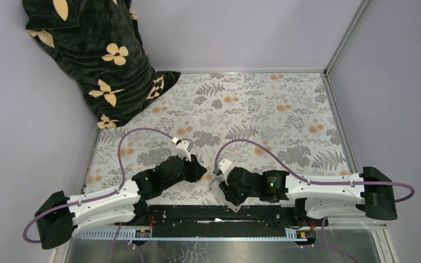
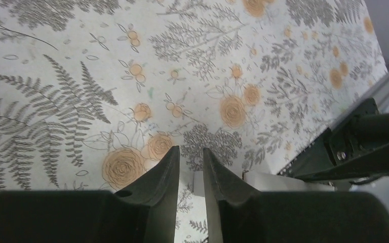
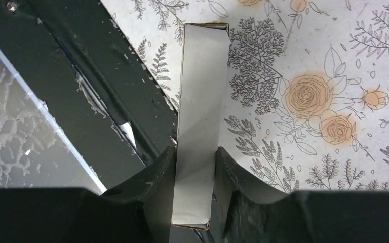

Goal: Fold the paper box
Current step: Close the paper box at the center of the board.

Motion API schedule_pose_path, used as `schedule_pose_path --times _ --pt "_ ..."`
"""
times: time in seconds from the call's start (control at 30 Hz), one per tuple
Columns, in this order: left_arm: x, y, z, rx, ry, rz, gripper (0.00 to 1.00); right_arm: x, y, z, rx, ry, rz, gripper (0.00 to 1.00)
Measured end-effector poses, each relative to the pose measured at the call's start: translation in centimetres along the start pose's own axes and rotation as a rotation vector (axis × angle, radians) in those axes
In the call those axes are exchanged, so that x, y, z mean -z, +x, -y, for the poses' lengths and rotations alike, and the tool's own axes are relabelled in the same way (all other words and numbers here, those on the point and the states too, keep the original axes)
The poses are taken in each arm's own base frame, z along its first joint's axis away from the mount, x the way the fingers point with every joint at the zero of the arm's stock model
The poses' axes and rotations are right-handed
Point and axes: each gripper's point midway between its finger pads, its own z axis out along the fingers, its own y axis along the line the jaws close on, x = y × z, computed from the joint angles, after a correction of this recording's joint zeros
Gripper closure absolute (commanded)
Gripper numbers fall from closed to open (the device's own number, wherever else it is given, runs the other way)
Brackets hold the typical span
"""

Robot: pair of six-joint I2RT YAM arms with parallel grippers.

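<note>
The paper box [image 3: 201,96] is white cardboard, opened out into a narrow shape with some thickness. My right gripper [image 3: 195,152] is shut on its lower part, and its top stands out past the fingertips over the flowered table cover. In the top view the right gripper [image 1: 225,190] sits near the front middle, with a white edge of the box [image 1: 229,205] below it. My left gripper [image 1: 200,170] is just to its left, empty. Its fingers [image 2: 168,172] stand a narrow gap apart above the cover. The white box [image 2: 276,181] shows to their right.
A black rail [image 1: 214,215] runs along the table's near edge, close beside the box in the right wrist view [image 3: 106,76]. A dark cloth with tan flowers [image 1: 98,60] hangs at the back left. Grey walls and a metal frame [image 1: 340,126] bound the table.
</note>
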Motion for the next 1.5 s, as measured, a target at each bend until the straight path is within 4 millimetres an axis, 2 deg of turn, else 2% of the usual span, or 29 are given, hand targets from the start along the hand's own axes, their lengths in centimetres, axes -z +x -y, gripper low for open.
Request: schedule_pose_path --times 0.27,0.43,0.6,0.83,0.93,1.13,1.33,1.5 --pt "1.1 1.5 1.7 0.005 0.154 -0.058 0.69 0.1 0.3 -0.5 0.026 -0.037 -0.014 0.79" --pt "3.0 0.9 3.4 0.025 0.268 -0.033 0.68 0.0 0.3 -0.5 0.028 -0.037 -0.017 0.80" --pt "4.2 0.5 4.6 0.034 0.336 -0.024 0.79 -0.3 -0.1 -0.8 0.028 -0.039 -0.013 0.81" --pt "3.3 4.2 3.5 0.041 0.320 -0.160 0.82 -0.6 -0.3 -0.9 0.028 -0.039 -0.014 0.81" --pt "3.3 5.0 3.3 0.046 0.323 -0.186 0.82 -0.7 -0.3 -1.0 0.029 -0.039 -0.013 0.81" --pt "3.7 4.6 3.5 0.047 0.340 -0.169 0.82 -0.8 -0.4 -1.1 0.028 -0.039 -0.014 0.81" --pt "4.4 3.1 4.1 0.049 0.363 -0.109 0.81 -1.1 -0.7 -1.4 0.028 -0.041 -0.009 0.82" --pt "4.4 2.7 4.3 0.050 0.361 -0.101 0.81 -1.2 -0.8 -1.5 0.032 -0.041 -0.009 0.82"
